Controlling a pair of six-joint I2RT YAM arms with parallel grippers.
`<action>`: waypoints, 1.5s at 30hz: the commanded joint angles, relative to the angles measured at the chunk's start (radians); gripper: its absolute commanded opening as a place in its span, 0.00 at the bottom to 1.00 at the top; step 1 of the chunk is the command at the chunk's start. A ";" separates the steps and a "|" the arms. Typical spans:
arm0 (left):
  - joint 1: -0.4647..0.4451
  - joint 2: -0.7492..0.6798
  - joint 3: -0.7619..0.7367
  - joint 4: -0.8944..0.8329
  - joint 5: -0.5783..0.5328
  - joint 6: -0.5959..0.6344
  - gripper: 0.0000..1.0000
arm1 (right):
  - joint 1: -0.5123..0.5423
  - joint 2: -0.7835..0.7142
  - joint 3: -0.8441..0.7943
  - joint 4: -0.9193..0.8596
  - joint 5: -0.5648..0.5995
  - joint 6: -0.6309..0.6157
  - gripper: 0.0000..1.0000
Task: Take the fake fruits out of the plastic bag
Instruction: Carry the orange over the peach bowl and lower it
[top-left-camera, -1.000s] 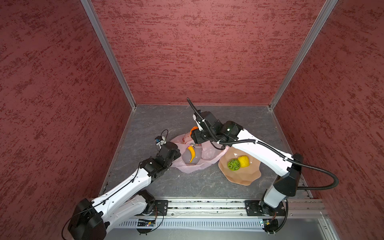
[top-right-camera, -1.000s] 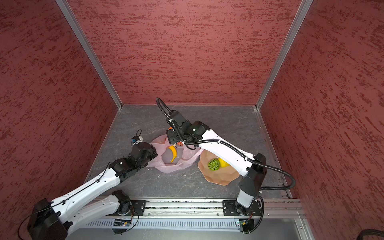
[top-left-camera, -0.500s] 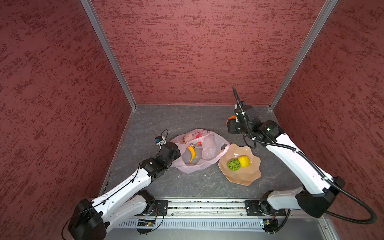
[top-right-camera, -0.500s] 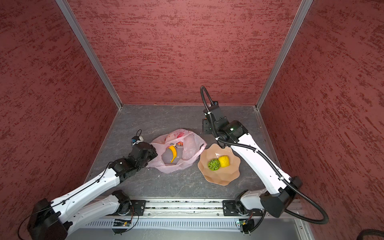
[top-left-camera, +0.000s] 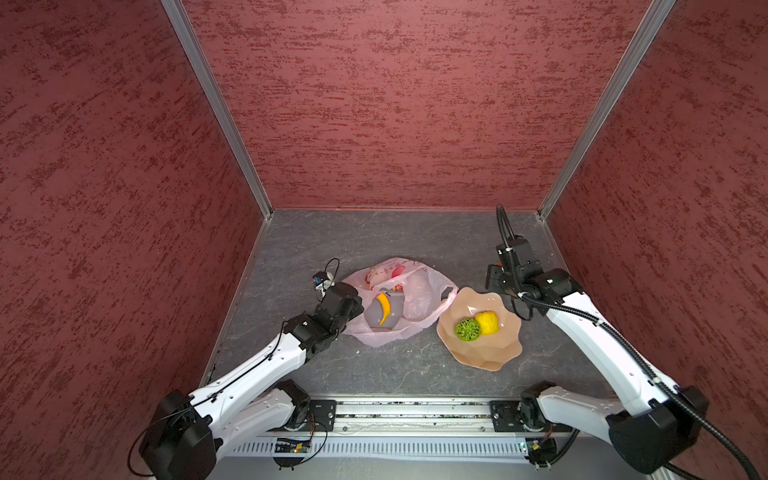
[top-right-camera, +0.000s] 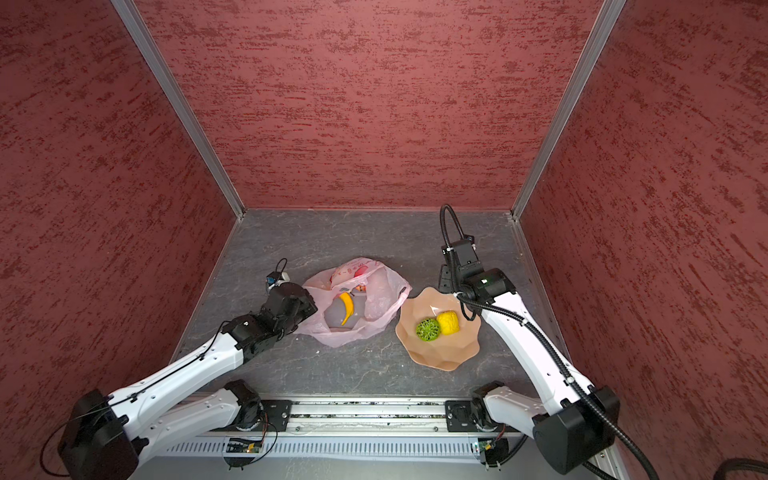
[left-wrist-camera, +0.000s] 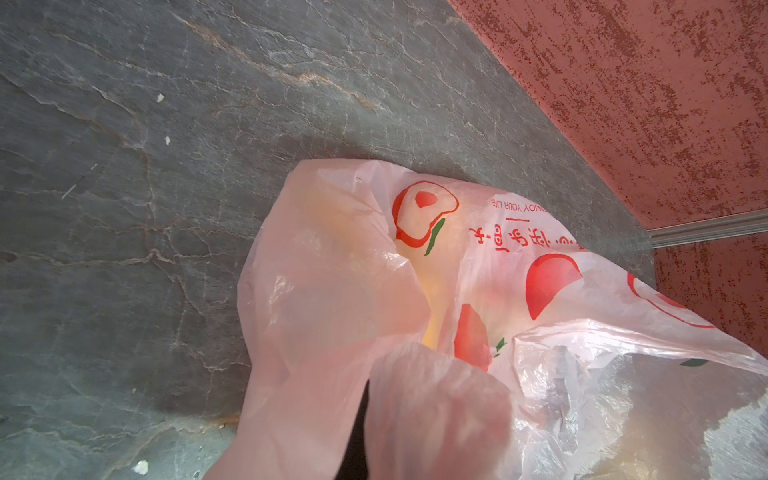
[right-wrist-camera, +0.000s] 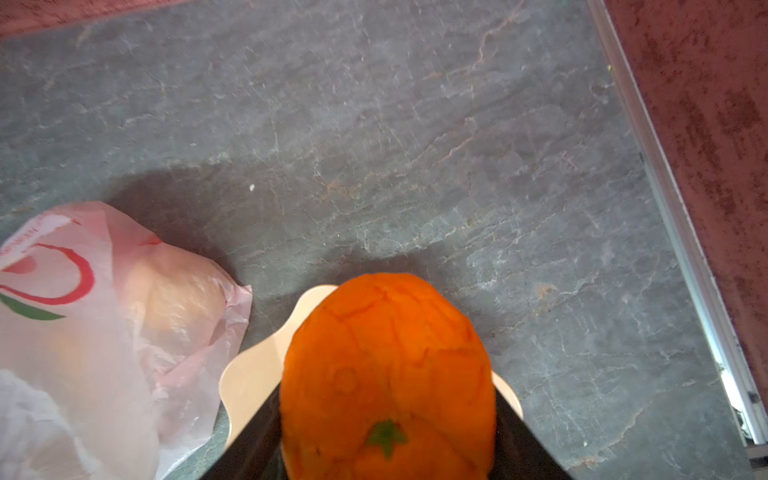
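Note:
The pale-pink plastic bag (top-left-camera: 415, 307) (top-right-camera: 376, 305) lies on the grey floor with its mouth open. My left gripper (top-left-camera: 354, 300) (left-wrist-camera: 361, 436) is shut on the bag's left edge, and film drapes over its fingers. Inside the bag lie a yellow banana (top-left-camera: 383, 308) (top-right-camera: 347, 308), something red (top-left-camera: 399, 272) and a cream lump (right-wrist-camera: 183, 299). My right gripper (top-left-camera: 494, 279) (right-wrist-camera: 386, 415) is shut on the orange (right-wrist-camera: 386, 357), above the far rim of the tan dish (top-left-camera: 482, 353) (top-right-camera: 440, 353). On the dish rest the green lattice ball (top-left-camera: 468, 329) (top-right-camera: 428, 329) and the lemon (top-left-camera: 487, 323) (top-right-camera: 449, 323).
Red textured walls close in the back and both sides, and the right wall's metal base strip (right-wrist-camera: 681, 249) runs close to my right gripper. The arms' mounting rail (top-left-camera: 407, 411) runs along the front edge.
My right arm has swung from the bag's mouth out to the right, carrying the orange to the dish's far rim. The left gripper and the bag have stayed put.

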 joint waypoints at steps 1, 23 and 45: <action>0.005 0.007 0.036 0.010 0.000 0.018 0.00 | -0.004 -0.014 -0.051 0.087 -0.054 0.028 0.34; 0.001 0.014 0.031 0.015 -0.004 0.010 0.00 | 0.000 0.106 -0.264 0.296 -0.211 0.074 0.33; 0.001 0.023 0.032 0.028 0.004 0.011 0.00 | 0.009 0.188 -0.308 0.346 -0.245 0.070 0.39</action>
